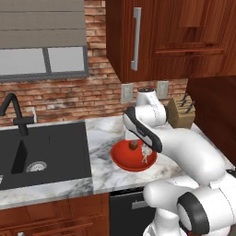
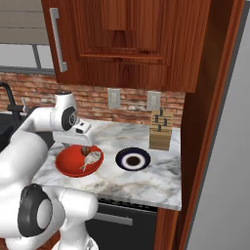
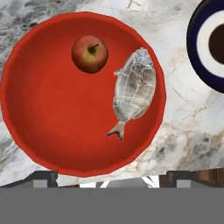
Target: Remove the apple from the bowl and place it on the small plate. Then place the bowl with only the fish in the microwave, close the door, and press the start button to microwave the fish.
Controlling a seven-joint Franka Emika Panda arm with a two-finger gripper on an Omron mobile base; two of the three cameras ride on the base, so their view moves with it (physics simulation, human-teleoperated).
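While the gripper (image 3: 107, 177) hangs above the bowl (image 3: 52, 127) with its jaws spread wide and nothing between them, both contents lie untouched below. In the hand view the apple (image 3: 89, 54) sits toward twelve o'clock inside the bowl, and the fish (image 3: 134, 89) lies just beside it toward three o'clock, tail pointing to six; whether the two touch cannot be told. The small plate (image 3: 205, 48) lies on the marble counter (image 3: 175, 127) at two o'clock from the bowl, near it but apart.

In the right base view the plate's far side, at one o'clock, is occupied by a wooden knife block (image 2: 160, 129) standing near the wall. Two wall outlets (image 2: 114, 98) are set in the brick above the counter. In the left base view a black sink (image 1: 46, 152) with a dark faucet (image 1: 16, 115) lies at nine o'clock from the bowl. Wooden cabinets (image 2: 127, 44) hang overhead.
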